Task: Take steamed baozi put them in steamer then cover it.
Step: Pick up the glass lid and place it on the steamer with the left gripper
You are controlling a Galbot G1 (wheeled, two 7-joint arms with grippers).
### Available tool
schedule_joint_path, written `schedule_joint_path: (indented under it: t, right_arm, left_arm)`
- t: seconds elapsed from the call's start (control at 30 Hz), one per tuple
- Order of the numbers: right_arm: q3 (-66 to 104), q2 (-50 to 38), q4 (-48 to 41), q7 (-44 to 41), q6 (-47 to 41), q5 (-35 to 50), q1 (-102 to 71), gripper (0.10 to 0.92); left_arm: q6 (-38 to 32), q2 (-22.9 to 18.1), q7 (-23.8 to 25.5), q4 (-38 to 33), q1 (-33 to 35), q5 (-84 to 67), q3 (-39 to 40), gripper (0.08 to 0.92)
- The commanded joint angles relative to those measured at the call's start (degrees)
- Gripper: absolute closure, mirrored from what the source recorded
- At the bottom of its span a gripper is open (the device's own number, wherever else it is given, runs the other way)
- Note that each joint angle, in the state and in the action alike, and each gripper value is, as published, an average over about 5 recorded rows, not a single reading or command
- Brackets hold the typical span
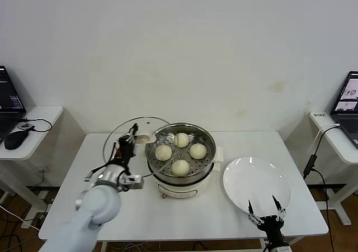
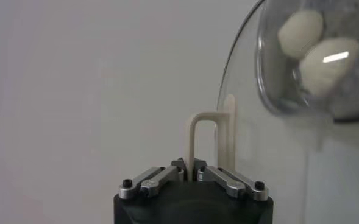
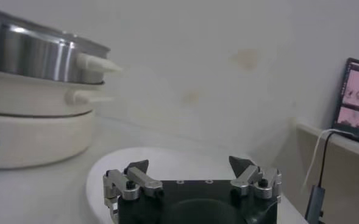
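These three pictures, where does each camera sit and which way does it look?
Head view: from the robot's head, down at the table, steamer, plate; both arms show.
Left wrist view: behind the left pincer, shut on the cover handle, facing the buns.
Right wrist view: behind the open right pincer, over the plate, facing the wall.
Shared: both wrist views show the steamer.

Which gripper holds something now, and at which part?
The left gripper holds the cover by its cream handle. The right gripper holds nothing.
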Motion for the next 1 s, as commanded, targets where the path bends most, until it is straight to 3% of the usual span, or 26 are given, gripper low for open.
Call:
schedule_joint_path:
  t: [0.03, 0.37, 0.7, 1.0]
  right_arm:
    - [-0.56, 2.24, -0.26, 1.0, -0.71, -7.85, 0.27, 0.203]
    - [-0.57, 3.32, 0.14, 1.53, -0.43, -9.3, -0.31, 0.203]
    - [-0.17, 2.77, 0.48, 1.64, -0.15, -8.71, -0.75, 0.202]
    - [-0.07, 2.46, 0.51, 1.62, 0.32, -8.44, -1.14, 0.202]
  left_arm:
    - [6.41, -8.06, 7.54, 3.4, -11.11, 10.26, 13.63, 0.854]
    - [6.41, -17.57, 8.48, 9.7, -11.89, 14.77, 15.84, 0.854]
    - [5.54, -20.79, 8.16, 13.72, -10.78, 16.85, 15.66, 0.854]
    - [4.71, -20.91, 7.93, 15.35, -10.36, 17.64, 14.14, 0.854]
